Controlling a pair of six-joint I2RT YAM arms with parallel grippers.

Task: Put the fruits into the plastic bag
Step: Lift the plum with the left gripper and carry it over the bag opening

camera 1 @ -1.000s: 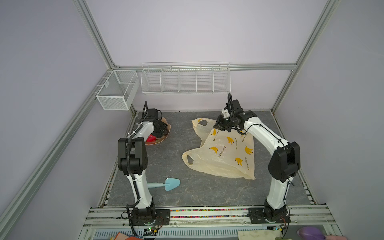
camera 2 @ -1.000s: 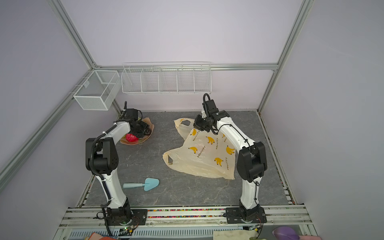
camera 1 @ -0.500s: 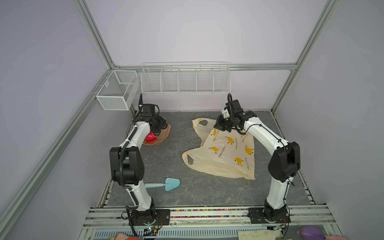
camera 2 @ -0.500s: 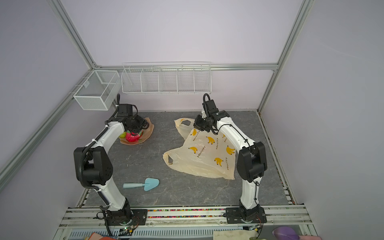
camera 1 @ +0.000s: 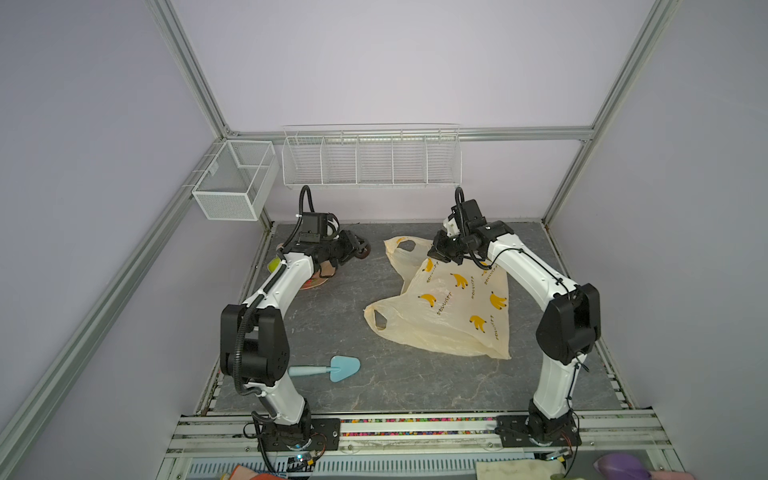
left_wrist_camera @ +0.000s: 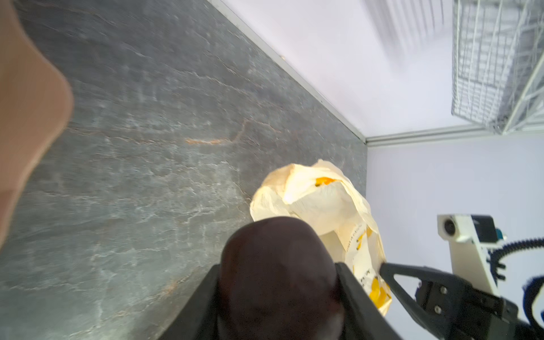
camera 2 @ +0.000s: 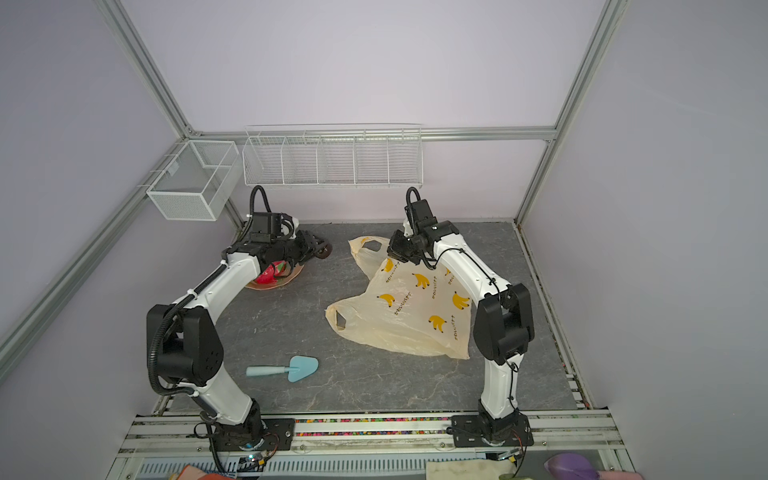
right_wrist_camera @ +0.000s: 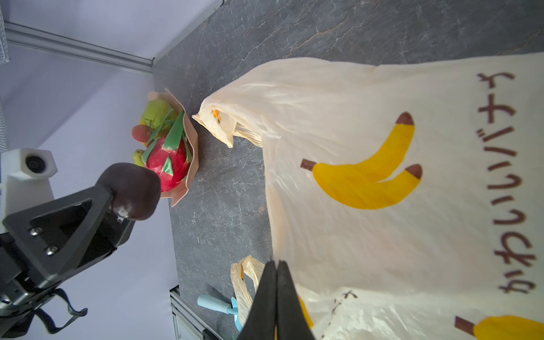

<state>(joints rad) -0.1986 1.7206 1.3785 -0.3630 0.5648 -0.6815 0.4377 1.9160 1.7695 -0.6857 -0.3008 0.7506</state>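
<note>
Carrying the dark brown fruit pinched between the jaws of my left end effector, I hang above the counter, just off the bag side of the peach scalloped dish. The coming move turns on one line: the plastic bag lies out to my right across a bare stretch of counter, with its handle end turned toward the dish. Its long axis runs from that end, between the far handle loop and the near handle loop, away to the closed bottom by my right arm's base. My right end effector is pressed together on the film beside the far loop, and in both top views it lifts that edge into a peak. The left wrist view shows the peak off to the right of the fruit, though I cannot tell how wide the mouth gapes beneath it. My left arm is the nearer one to the fruits and my right is already at the bag, so I judge the carry to be a short sideways reach into the raised edge. Back in the dish wait the dragon fruit, the pear and a strawberry.
</note>
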